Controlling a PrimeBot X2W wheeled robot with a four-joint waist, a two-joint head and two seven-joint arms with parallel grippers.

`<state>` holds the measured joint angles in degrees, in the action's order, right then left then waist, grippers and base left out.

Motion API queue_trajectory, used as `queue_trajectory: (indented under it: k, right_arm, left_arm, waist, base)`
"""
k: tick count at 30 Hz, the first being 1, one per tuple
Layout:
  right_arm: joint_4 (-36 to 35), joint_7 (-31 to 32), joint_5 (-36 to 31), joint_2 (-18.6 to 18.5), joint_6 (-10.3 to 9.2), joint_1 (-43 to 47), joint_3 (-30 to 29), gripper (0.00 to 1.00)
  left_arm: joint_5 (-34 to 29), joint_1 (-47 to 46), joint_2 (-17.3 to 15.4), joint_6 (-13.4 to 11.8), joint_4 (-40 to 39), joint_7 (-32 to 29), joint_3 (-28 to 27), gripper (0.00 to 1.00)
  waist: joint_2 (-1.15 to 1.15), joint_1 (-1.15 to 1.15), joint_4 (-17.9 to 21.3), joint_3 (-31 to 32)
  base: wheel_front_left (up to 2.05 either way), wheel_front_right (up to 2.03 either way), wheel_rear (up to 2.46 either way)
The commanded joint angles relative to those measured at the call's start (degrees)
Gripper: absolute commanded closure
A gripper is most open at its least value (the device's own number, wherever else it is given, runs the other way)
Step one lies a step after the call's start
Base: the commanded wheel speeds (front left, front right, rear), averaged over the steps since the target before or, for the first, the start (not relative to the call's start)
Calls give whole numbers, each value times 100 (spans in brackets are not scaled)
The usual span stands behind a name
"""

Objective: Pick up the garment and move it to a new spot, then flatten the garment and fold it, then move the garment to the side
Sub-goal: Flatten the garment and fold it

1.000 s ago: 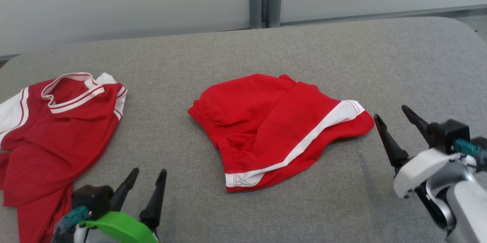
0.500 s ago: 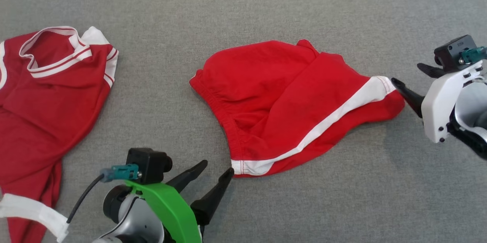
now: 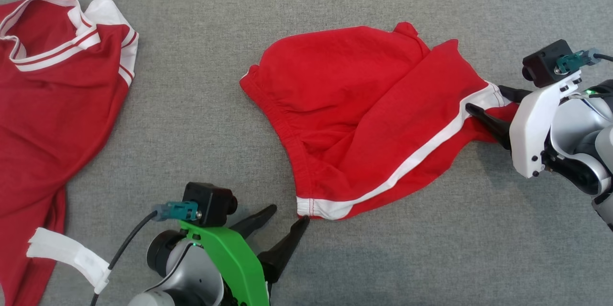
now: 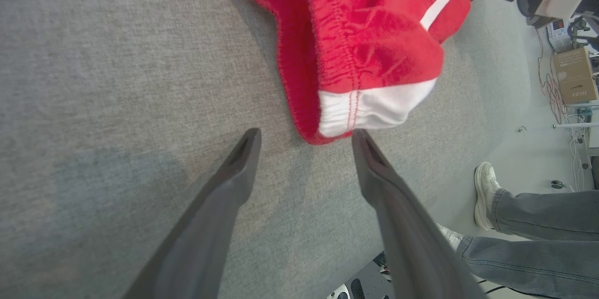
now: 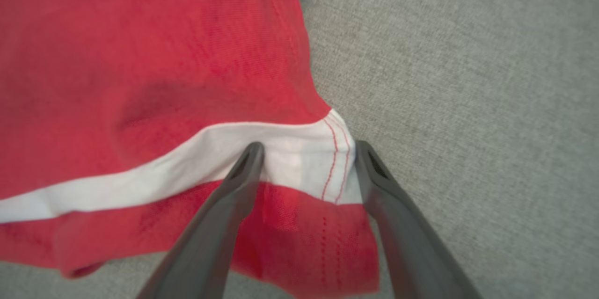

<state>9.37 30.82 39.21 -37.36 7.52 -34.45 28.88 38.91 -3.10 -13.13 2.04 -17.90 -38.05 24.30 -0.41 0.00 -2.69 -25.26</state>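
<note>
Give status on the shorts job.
Done: nothing; the red white-striped fabric shorts lie crumpled on the grey fabric tabletop. In hand: open right pincer straddles the striped leg hem, open left pincer at the waistband corner. Left: grasp, move, flatten, fold, set aside.

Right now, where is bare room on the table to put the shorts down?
Bare table lies between the shirt and the shorts, along the far side beyond the shorts, and on the near side between the tools. Crowded: the shorts' two ends, where the left tool and the right tool stand.
</note>
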Motion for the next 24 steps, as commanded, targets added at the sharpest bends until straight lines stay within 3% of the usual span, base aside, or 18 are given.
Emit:
queue_trajectory:
  k: [1,9,12,13,14,15,16,18,19,24]
  right_arm:
    - [74,-49,60,-42,-6,-26,42,0]
    - [120,-176,165,-107,-7,-15,150,0]
    - [106,-220,191,-100,-7,-11,173,6]
    - [94,-237,198,-97,-7,-11,175,8]
    - [81,-266,196,-95,-7,-11,167,10]
    - [64,-291,195,-93,-7,-6,175,16]
    - [33,-318,201,-90,-7,3,190,37]
    - [-36,-356,228,-94,-7,31,238,75]
    - [-70,-380,261,-102,-7,44,245,100]
    - [-230,-576,414,-126,-7,150,147,100]
  left_arm:
    - [-31,-149,78,47,38,118,-3,0]
    - [22,-194,185,202,152,265,184,0]
    - [20,-166,174,221,181,317,204,0]
    - [-4,-167,164,235,194,343,212,20]
    - [-19,-173,163,246,205,380,218,61]
    - [-12,-188,181,263,202,419,227,76]
    - [8,-200,200,269,210,463,226,100]
    - [22,-235,192,305,222,511,234,100]
    - [28,-248,180,309,228,529,235,100]
    - [115,-238,132,289,157,648,87,100]
  waist:
    - [41,0,11,-41]
    - [41,0,151,23]
    - [41,0,200,49]
    - [41,0,222,57]
    - [41,0,242,61]
    - [41,0,262,69]
    - [41,0,280,77]
    - [41,0,316,93]
    - [41,0,333,101]
    - [41,0,454,191]
  base:
    - [0,0,0]
    - [0,0,0]
    - [0,0,0]
    - [0,0,0]
    - [0,0,0]
    - [0,0,0]
    - [0,0,0]
    - [0,0,0]
    - [0,0,0]
    - [0,0,0]
